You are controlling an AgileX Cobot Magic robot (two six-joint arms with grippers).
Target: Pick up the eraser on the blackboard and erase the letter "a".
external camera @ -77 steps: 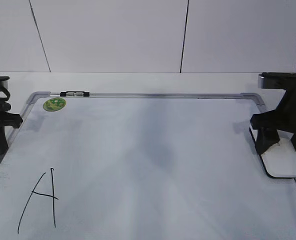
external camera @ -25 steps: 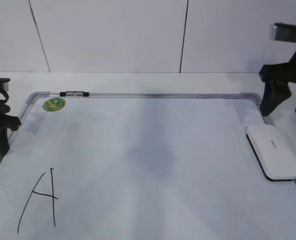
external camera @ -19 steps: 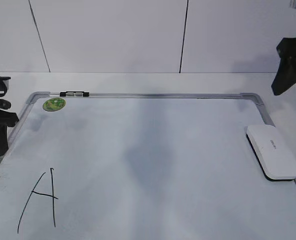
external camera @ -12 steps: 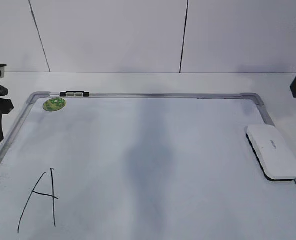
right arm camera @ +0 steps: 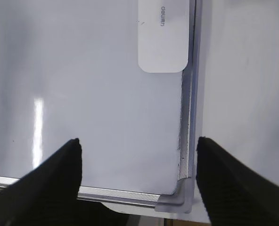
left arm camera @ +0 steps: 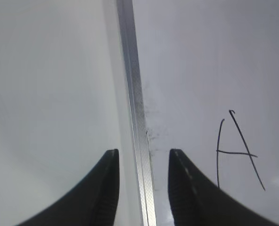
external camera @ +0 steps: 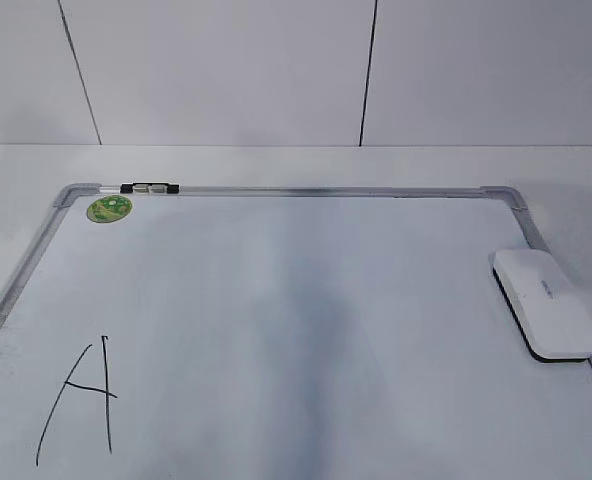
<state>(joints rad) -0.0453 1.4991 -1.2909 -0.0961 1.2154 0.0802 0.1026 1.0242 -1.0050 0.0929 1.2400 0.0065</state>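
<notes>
The white eraser (external camera: 546, 303) lies flat on the blackboard (external camera: 306, 190) near its right edge; it also shows at the top of the right wrist view (right arm camera: 162, 35). No lowercase "a" is visible; only a capital "A" (external camera: 76, 400) is on the board at the lower left, also in the left wrist view (left arm camera: 236, 150). Neither gripper shows in the exterior view. My left gripper (left arm camera: 142, 157) is open and empty over the board's left frame. My right gripper (right arm camera: 137, 146) is wide open and empty above the board's near right corner.
A green round sticker (external camera: 108, 208) and a small black clip (external camera: 149, 187) sit at the board's far left corner. The board lies on a white table (external camera: 276, 160) with a white panelled wall behind.
My right gripper let go of the eraser, rose and left the exterior view to the right. My left gripper also lifted away and left the view on the left. The eraser stayed put.
</notes>
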